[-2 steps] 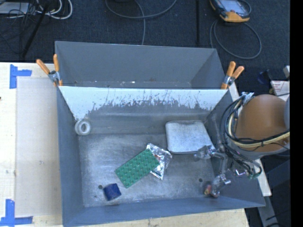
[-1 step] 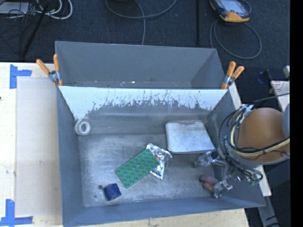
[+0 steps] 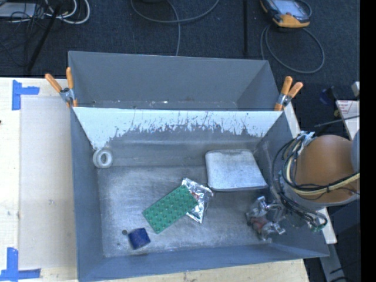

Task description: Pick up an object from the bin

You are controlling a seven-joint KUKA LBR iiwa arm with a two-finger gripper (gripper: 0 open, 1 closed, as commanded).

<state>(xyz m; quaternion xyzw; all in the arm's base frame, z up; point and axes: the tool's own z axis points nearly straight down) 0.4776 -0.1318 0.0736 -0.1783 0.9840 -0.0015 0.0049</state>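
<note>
Camera view, grey metal bin: gripper low at the floor's 4 o'clock corner beneath the cabled wrist, whether clenched or released cannot be told, nothing visibly grasped. Nearest item, a flat grey rectangular pad, lies at 2 o'clock of the floor, just off the gripper's 11 o'clock. Other contents: green studded plate near centre, crumpled foil wrapper touching its 2 o'clock end; small blue block at 7 o'clock; pale tape ring at 10 o'clock, well apart from the gripper.
</note>
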